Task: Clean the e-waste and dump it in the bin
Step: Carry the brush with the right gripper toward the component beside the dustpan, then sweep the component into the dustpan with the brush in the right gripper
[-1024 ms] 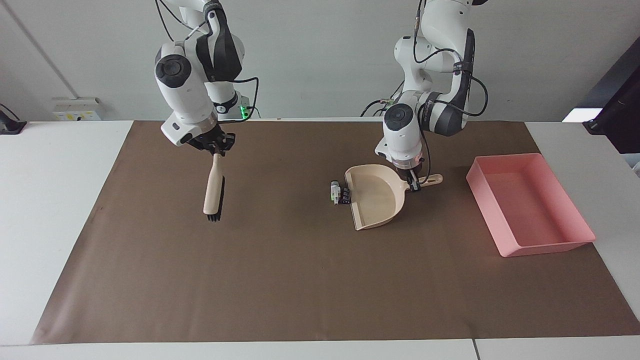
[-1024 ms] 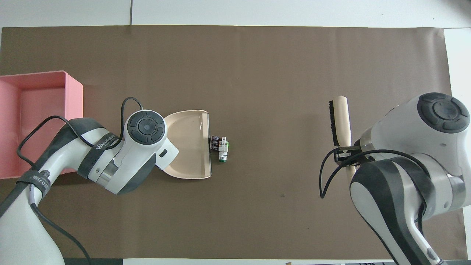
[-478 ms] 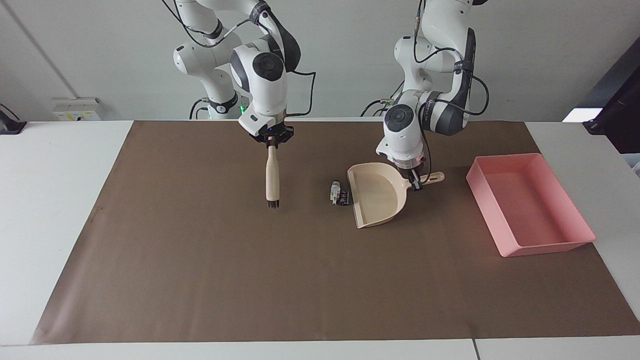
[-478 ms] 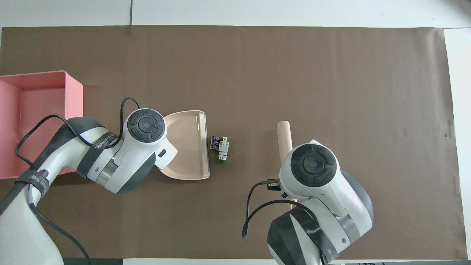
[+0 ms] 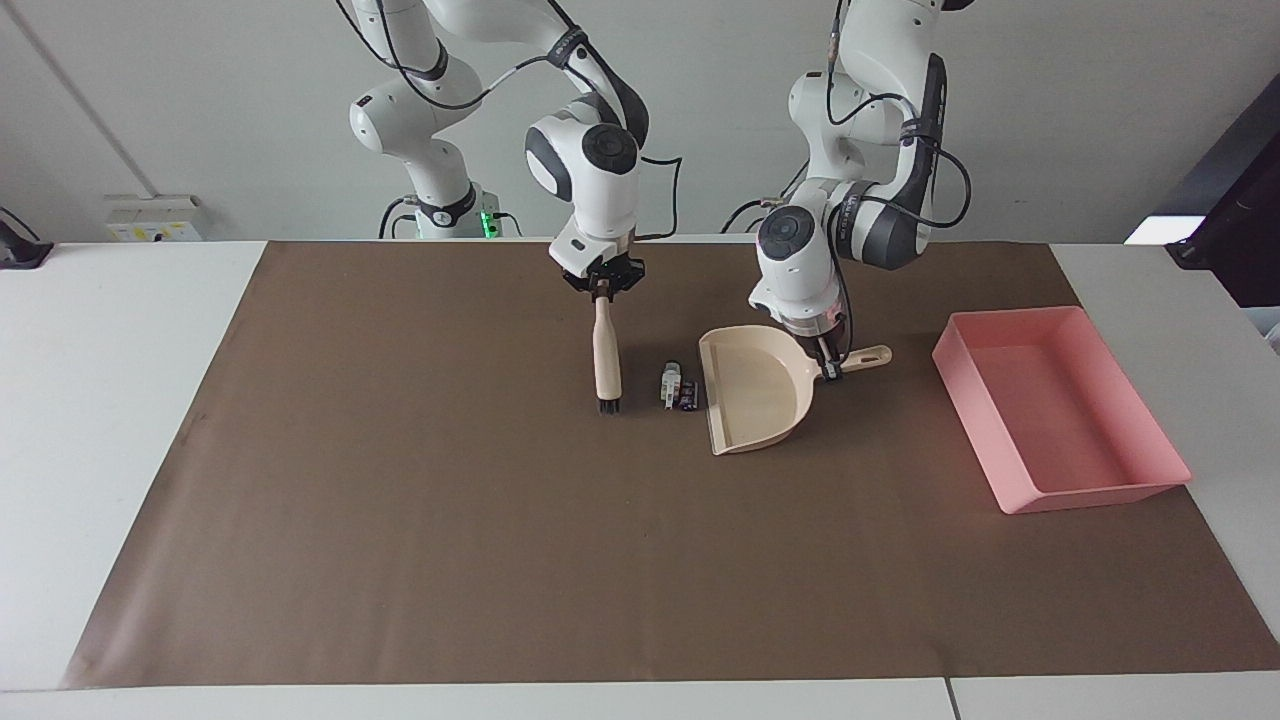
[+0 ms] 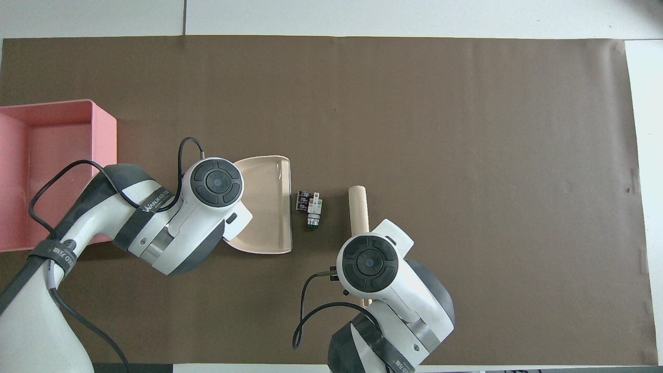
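The e-waste [image 5: 677, 388] [image 6: 310, 204] is a small cluster of bits lying on the brown mat. My left gripper [image 5: 828, 364] is shut on the handle of a beige dustpan [image 5: 755, 392] [image 6: 264, 204], whose open lip faces the e-waste with a small gap. My right gripper [image 5: 603, 284] is shut on the top of a wooden brush [image 5: 606, 355] [image 6: 358, 207]. The brush is held nearly level, bristles down at the mat, beside the e-waste toward the right arm's end. The pink bin [image 5: 1095, 494] [image 6: 105, 135] stands toward the left arm's end, beside the dustpan.
A brown mat [image 5: 400, 520] covers most of the white table [image 5: 110, 400]. The bin shows nothing inside. In the overhead view both arms' wrists cover their grippers.
My right arm has carried the brush from the right arm's end of the mat to just beside the e-waste, turning its bristles down. The dustpan has drawn slightly back from the e-waste.
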You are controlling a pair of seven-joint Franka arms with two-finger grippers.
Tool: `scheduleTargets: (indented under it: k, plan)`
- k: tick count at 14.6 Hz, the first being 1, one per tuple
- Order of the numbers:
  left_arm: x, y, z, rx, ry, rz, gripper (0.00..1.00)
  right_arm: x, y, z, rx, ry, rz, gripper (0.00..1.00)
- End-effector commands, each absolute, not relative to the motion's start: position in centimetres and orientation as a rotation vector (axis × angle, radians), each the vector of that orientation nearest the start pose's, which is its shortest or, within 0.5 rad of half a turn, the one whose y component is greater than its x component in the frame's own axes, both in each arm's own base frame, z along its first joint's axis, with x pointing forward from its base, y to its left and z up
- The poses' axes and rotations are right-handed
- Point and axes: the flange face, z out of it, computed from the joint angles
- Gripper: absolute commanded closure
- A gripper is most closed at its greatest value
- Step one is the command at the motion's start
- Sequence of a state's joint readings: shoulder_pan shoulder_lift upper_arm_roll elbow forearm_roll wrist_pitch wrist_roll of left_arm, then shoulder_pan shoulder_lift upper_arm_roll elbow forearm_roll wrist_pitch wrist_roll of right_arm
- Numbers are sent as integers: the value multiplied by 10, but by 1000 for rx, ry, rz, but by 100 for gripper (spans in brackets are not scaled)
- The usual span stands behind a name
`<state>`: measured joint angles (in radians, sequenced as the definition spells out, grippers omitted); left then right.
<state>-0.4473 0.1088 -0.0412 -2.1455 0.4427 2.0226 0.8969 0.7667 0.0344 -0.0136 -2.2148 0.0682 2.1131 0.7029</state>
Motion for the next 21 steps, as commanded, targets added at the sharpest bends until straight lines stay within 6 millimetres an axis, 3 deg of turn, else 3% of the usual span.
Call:
scheduleTargets:
  k: [1, 3, 8, 12, 14, 17, 19, 21]
  plan:
    - [476, -229, 342, -1859, 2058, 456, 100, 371, 397, 330, -3166, 70, 182, 100]
    - [474, -232, 343, -1851, 2065, 454, 100, 375, 420, 321, -3144, 74, 159, 100]
    - [470, -237, 343, -1838, 2074, 458, 100, 367, 462, 323, -2928, -19, 134, 100]
    - [467, -235, 341, -1835, 2077, 469, 100, 374, 486, 341, -2748, 159, 183, 100]
    - [468, -232, 341, -1842, 2075, 456, 100, 382, 482, 354, -2735, 177, 197, 100]
    - [473, -219, 339, -1868, 2073, 396, 100, 382, 463, 396, -2736, 173, 263, 100]
    - [470, -209, 334, -1884, 2083, 323, 100, 378, 446, 419, -2761, 190, 312, 100]
    - [468, -207, 331, -1891, 2091, 269, 100, 388, 415, 440, -2836, 202, 309, 100]
